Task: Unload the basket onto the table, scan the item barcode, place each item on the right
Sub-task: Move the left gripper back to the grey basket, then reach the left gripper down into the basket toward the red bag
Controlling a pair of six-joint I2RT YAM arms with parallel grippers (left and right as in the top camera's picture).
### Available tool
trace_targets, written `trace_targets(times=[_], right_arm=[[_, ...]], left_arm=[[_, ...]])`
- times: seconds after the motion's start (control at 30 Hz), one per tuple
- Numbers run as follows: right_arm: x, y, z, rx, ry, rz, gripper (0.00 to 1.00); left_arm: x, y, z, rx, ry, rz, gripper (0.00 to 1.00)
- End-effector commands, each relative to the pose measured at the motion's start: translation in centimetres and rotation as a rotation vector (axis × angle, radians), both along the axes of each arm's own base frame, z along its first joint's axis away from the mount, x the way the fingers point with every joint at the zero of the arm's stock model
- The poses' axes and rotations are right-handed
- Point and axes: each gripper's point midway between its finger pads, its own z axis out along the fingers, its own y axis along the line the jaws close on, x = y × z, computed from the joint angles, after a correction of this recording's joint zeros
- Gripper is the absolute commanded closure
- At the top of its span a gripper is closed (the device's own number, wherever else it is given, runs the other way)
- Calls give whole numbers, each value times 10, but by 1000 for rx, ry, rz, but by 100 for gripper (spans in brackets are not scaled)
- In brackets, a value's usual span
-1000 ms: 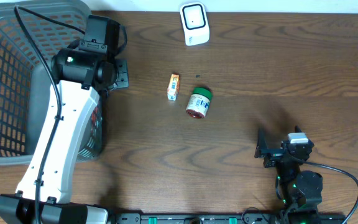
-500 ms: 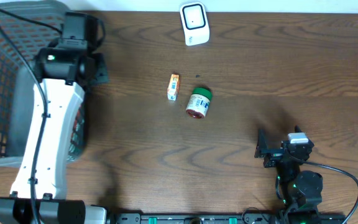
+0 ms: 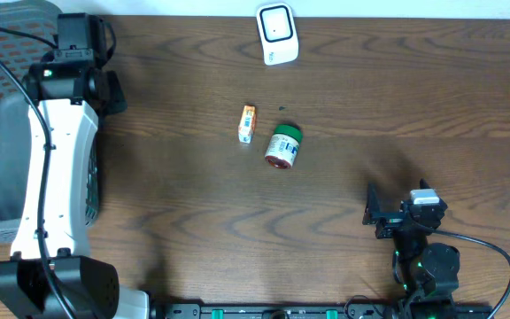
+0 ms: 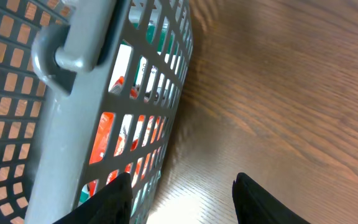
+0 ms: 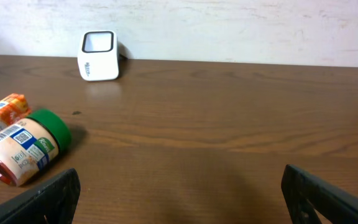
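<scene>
The left hand (image 4: 179, 193), half open and empty, hangs by the basket (image 4: 73, 124) at upper left; the right hand (image 5: 182, 186) gapes wide and empty at lower right. The jar (image 3: 282, 147) lies on its side at the centre of the tabletop (image 3: 414, 106), the small box (image 3: 248, 122) just beside it and the scanner (image 3: 276, 34) at top centre.

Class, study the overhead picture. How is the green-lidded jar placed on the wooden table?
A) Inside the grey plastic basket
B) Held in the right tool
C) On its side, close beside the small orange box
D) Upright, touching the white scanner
C: the green-lidded jar lies on its side close beside the small orange box, well apart from the white scanner, with no tool on it.
</scene>
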Motion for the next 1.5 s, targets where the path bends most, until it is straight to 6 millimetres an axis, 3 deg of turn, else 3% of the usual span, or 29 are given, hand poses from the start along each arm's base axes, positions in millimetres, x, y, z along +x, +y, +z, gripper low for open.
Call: trace_targets(times=[0.0,0.3,0.57,0.83,1.17,1.47], right_arm=[[0,-3,-1,11,4,-16,1],[0,-3,-1,11,4,-16,1],[0,-3,-1,11,4,-16,1],[0,-3,-1,11,4,-16,1],[0,-3,-1,11,4,-16,1],[0,-3,-1,11,4,-16,1]], left_arm=[[-5,19,0,54,24,22,47],[-13,19,5,90,69,-60,46],[-58,12,-11,3,206,79,46],[-94,9,-10,-14,314,123,46],[-115,24,3,91,359,149,43],[-117,24,4,91,363,152,42]])
